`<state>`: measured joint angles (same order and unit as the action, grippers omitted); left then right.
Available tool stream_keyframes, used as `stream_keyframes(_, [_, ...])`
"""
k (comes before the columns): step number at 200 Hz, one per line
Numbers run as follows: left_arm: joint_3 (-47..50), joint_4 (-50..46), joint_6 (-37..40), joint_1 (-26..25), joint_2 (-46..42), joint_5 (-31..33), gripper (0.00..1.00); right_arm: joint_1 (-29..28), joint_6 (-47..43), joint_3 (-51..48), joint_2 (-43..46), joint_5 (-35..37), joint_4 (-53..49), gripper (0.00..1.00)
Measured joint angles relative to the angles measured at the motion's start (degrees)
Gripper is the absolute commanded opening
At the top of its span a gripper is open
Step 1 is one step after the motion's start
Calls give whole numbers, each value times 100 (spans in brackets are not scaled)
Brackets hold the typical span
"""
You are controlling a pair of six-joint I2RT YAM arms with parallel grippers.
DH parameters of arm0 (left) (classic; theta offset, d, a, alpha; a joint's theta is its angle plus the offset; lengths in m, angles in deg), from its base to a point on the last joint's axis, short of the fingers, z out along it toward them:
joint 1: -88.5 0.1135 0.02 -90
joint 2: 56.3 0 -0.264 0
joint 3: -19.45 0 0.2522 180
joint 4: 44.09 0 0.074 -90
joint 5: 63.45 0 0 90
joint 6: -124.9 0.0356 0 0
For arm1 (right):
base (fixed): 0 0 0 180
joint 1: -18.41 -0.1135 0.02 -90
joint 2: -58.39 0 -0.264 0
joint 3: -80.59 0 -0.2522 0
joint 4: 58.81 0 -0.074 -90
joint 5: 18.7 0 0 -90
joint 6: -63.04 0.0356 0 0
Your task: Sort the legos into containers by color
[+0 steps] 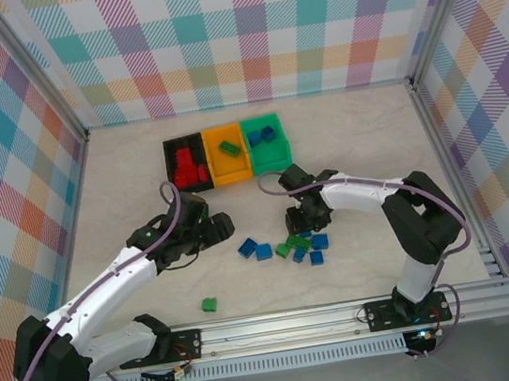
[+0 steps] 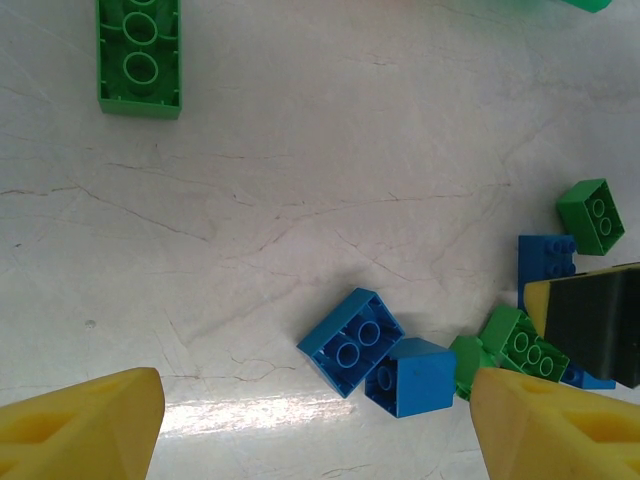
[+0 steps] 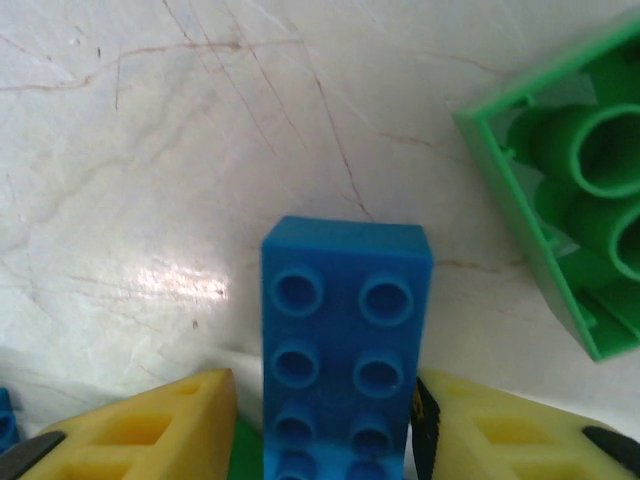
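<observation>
The black bin (image 1: pixel 171 160) holds red legos (image 1: pixel 189 170), the orange bin (image 1: pixel 216 169) one green brick (image 1: pixel 228 147), and the green bin (image 1: pixel 283 151) blue bricks (image 1: pixel 261 136). Loose blue and green legos (image 1: pixel 302 246) lie mid-table, and two blue bricks (image 1: pixel 254 248) lie just left of them. My right gripper (image 3: pixel 325 420) is down in that pile, its jaws narrowly around a long blue brick (image 3: pixel 345 340). The right pad touches it and a slim gap shows on the left. My left gripper (image 2: pixel 315 440) hovers wide open, with two blue bricks (image 2: pixel 380 355) ahead of it.
A lone green brick (image 1: pixel 210 304) lies near the front rail. In the left wrist view a long green brick (image 2: pixel 140 55) lies far off, and the right arm's finger (image 2: pixel 590 320) stands among green and blue bricks. An upturned green brick (image 3: pixel 570 200) lies right of the right gripper.
</observation>
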<state>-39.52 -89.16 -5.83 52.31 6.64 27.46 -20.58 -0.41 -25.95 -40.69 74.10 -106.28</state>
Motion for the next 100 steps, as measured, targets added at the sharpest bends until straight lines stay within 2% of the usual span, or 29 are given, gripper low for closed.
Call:
stream_keyframes(15, [0,0,-2,-7,-9,0,80,-4,-31,7,-61,4,17,36])
stream_keyframes(26, [0,-2,-2,-7,-15,2,80,-7,-4,7,-57,2,17,34])
stream_keyframes(100, [0,-7,0,-7,-33,17,80,-4,-22,186,74,20,-13,33])
